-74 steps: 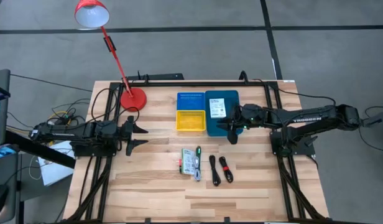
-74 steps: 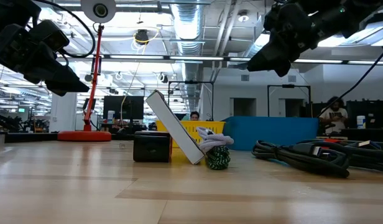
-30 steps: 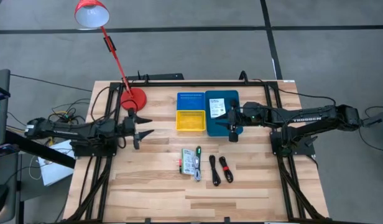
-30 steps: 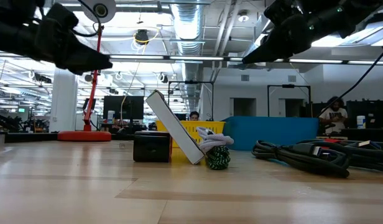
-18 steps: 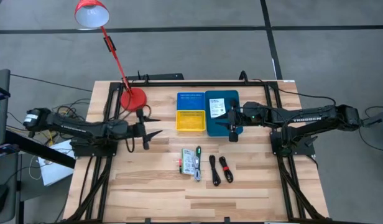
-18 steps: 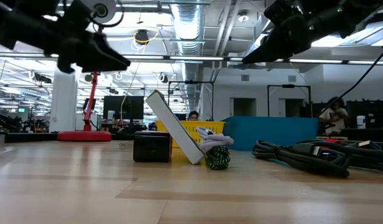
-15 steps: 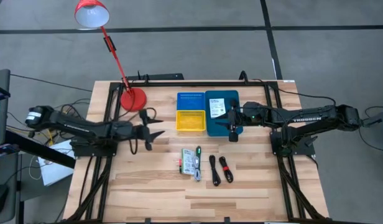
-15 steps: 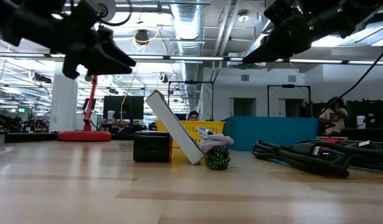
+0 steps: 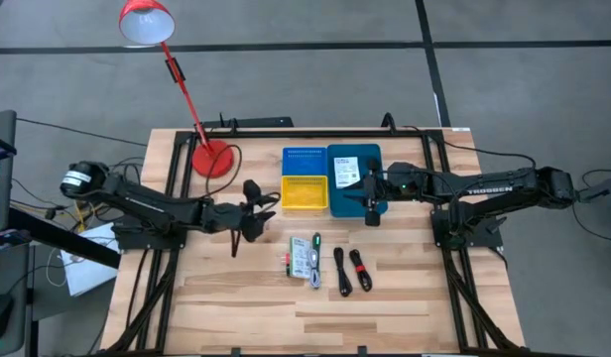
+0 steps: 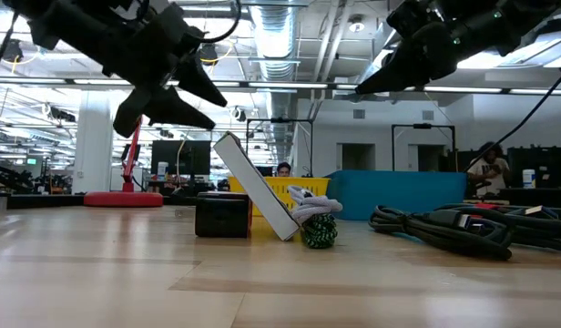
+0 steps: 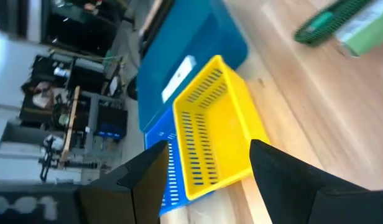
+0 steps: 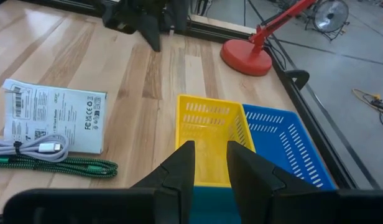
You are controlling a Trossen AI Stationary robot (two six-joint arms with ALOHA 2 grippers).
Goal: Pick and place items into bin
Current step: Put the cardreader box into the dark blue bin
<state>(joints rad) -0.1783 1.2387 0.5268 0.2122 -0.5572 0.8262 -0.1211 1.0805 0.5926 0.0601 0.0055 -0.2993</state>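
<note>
The loose items lie near the table's near middle: a white printed packet (image 9: 304, 260) (image 12: 55, 115) with a green cable (image 9: 315, 242) and a small red-pink block (image 9: 289, 262), and two black cables, one with a red band (image 9: 351, 270), to their right. A second white packet (image 9: 345, 171) lies in the blue bin (image 9: 357, 198). My left gripper (image 9: 248, 216) (image 11: 207, 165) hangs open above the table just left of the yellow bin (image 9: 304, 191) (image 11: 216, 134). My right gripper (image 9: 370, 205) (image 12: 210, 155) hovers over the blue bin, its fingers a narrow gap apart and holding nothing.
A blue basket (image 9: 304, 159) stands at the yellow bin's far side. A red desk lamp's base (image 9: 211, 157) sits at the far left, its shade out over the floor. Bare wood lies along the near edge and on the left half of the table.
My left gripper has travelled toward the table's right, from near the lamp base to just left of the yellow bin, turning about its wrist and rising a little on the way. Its fingers stay open. The right arm and the items have kept still.
</note>
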